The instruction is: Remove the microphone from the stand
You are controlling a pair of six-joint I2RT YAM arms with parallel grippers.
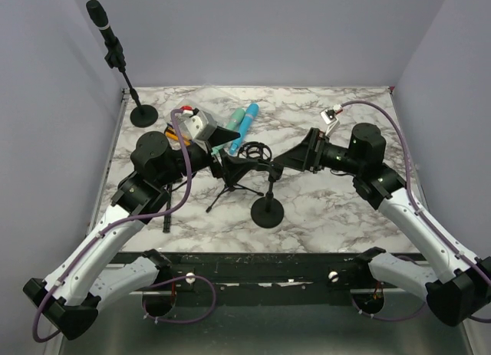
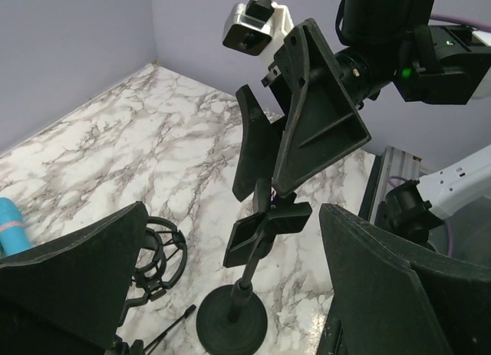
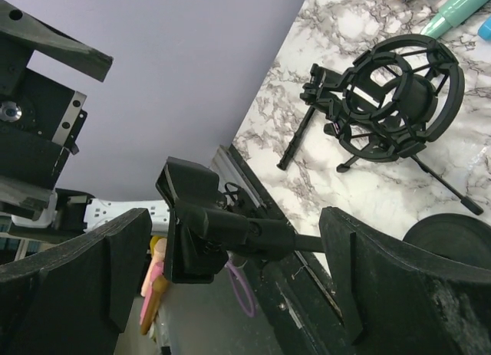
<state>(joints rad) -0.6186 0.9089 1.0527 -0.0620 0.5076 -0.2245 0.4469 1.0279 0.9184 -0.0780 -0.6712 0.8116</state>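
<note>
**A:** From above, the only mounted mic we see is the black microphone (image 1: 102, 21). It sits in the tall stand (image 1: 132, 88) at the far-left corner of the table (image 1: 345, 209), well apart from both arms. A teal microphone (image 1: 248, 117) lies flat mid-table, near the shock mount (image 1: 254, 151).

**B:** Both arms meet in the middle. The left gripper (image 1: 236, 149) hangs by the shock mount, and the right gripper (image 1: 281, 162) is over the short stand (image 1: 267, 209). We can't read either jaw gap from up here.

**A:** Left wrist view now: our own fingers (image 2: 77, 278) are spread wide and hold nothing. Opposite, the right gripper's fingers are parted too, just above the clip (image 2: 268, 225), and that clip looks empty.

**B:** The right wrist view agrees. Its fingers are wide apart with the clip between them, not touching it as far as we can tell.

**A:** So which step is this? We'd call it wrap-up if the teal one is the target, or barely begun if it's the black one.

**B:** If it's the black one, the next move calls for a long reach to the back corner. One gripper would steady the tall stand while the other draws the mic up out of its holder.

**A:** As for what's hidden, the black microphone shows in neither wrist view. The teal one is cut off at the frame edge in both, and the black mic's holder is too small to make out.
</note>
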